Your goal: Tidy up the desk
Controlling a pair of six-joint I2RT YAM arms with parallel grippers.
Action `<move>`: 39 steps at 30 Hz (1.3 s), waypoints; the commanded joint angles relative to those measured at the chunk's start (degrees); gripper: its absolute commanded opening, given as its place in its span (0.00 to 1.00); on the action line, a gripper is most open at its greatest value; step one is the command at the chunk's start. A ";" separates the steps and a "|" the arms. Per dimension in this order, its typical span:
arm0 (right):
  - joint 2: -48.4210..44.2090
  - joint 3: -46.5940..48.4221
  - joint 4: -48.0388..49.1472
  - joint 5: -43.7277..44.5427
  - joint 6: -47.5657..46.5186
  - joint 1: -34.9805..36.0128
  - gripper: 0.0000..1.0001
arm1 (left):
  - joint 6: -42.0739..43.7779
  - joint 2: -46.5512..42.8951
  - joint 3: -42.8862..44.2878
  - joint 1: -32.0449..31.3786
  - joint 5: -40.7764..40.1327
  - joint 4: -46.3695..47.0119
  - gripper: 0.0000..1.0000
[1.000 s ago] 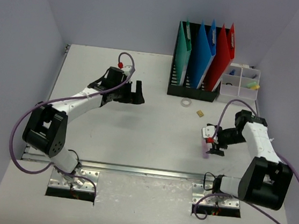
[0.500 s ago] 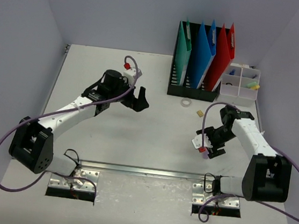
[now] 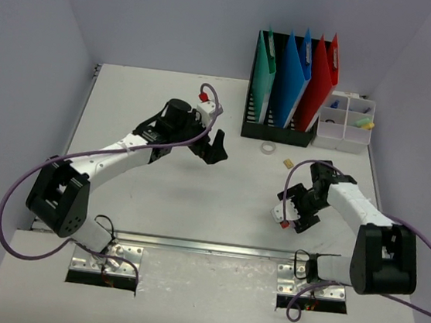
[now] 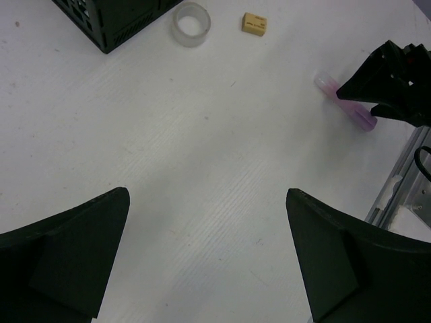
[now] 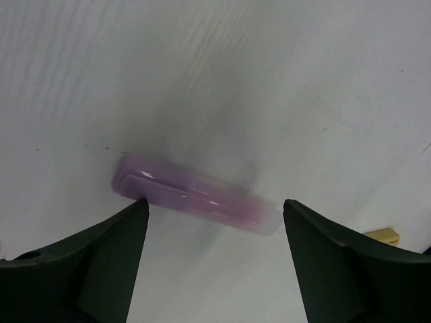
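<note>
Right wrist: right gripper [image 5: 215, 225] jaws apart, widening, straddling marker [image 5: 195, 202] flat on desk [image 5: 303, 81], front right; nothing clamped. Left gripper [image 4: 207, 195] wide open, empty, drifted toward desk centre since a second ago. Likely pick of marker next; tidying barely begun.

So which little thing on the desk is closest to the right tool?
The purple marker, lying flat right under the open right tool. The clear tape ring and tan block sit farther back, near the black file holder.
</note>
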 commanded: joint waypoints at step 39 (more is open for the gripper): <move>17.18 1.40 10.24 11.73 -27.16 14.90 0.52 | -8.87 -3.91 -5.07 4.78 -3.99 4.67 1.00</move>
